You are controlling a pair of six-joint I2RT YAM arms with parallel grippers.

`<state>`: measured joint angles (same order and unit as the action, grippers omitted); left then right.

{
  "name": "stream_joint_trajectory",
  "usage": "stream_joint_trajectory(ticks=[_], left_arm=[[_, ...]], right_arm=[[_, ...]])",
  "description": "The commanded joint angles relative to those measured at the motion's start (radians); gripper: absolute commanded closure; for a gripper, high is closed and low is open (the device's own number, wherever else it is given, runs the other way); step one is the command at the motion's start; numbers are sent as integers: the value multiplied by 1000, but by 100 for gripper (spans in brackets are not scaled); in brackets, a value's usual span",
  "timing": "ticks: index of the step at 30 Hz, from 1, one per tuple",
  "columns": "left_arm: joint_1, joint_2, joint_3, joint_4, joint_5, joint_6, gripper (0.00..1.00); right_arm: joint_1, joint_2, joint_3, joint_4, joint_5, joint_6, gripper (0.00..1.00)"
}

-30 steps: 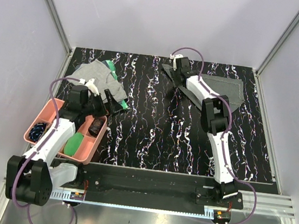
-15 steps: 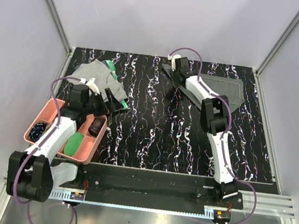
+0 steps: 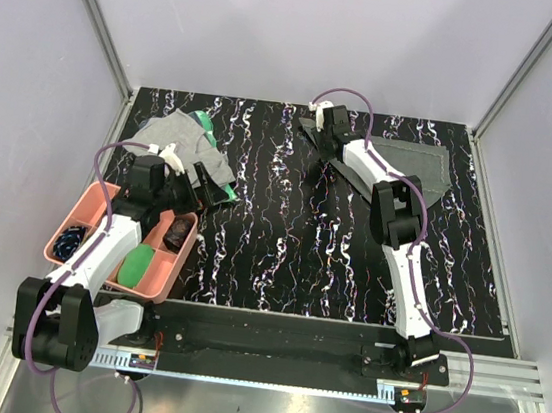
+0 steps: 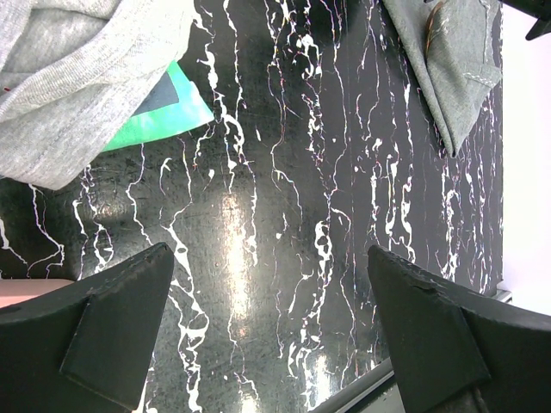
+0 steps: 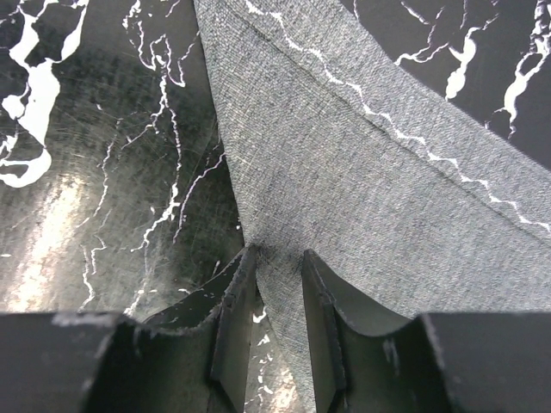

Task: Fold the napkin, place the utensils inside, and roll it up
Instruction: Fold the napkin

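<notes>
Narrowly, right gripper (image 5: 279, 258) straddles napkin (image 5: 344, 172) edge, grip uncertain, left gripper (image 4: 269, 251) wide open.

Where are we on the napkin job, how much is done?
Little looks done: the napkin lies unrolled at the far right. In hand: the right gripper straddles an edge of it, jaws narrow; a firm grip isn't clear. The left gripper hangs open over the table. Left: folding, placing the utensils, which I can't make out, and rolling.
</notes>
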<state>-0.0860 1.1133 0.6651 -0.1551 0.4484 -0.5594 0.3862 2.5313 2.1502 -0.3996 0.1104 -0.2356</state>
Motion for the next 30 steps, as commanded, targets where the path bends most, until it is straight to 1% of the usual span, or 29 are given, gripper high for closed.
stream_joint_trajectory(ticks=[1, 5, 8, 13, 14, 19, 23, 24, 30], left_arm=[[-1, -12, -2, 68, 29, -7, 3], [-1, -23, -4, 66, 32, -5, 3], [-1, -27, -2, 63, 32, -5, 3], [-1, -35, -1, 61, 38, -4, 3], [-1, -38, -1, 60, 39, -4, 3], [-1, -58, 7, 39, 38, 10, 3], [-1, -69, 7, 34, 36, 19, 3], [-1, -70, 7, 34, 36, 19, 3], [-1, -82, 2, 40, 39, 18, 3]], right_arm=[[17, 18, 43, -83, -43, 31, 64], [13, 73, 123, -165, -11, 44, 64], [11, 95, 151, -212, 21, 50, 65], [5, 121, 178, -269, 55, 56, 71], [3, 133, 198, -278, 45, 61, 76], [-12, 184, 292, -364, 14, 85, 84], [-13, 196, 301, -389, -40, 75, 98], [-12, 195, 298, -390, -51, 70, 100], [-12, 156, 246, -395, -165, 30, 100]])
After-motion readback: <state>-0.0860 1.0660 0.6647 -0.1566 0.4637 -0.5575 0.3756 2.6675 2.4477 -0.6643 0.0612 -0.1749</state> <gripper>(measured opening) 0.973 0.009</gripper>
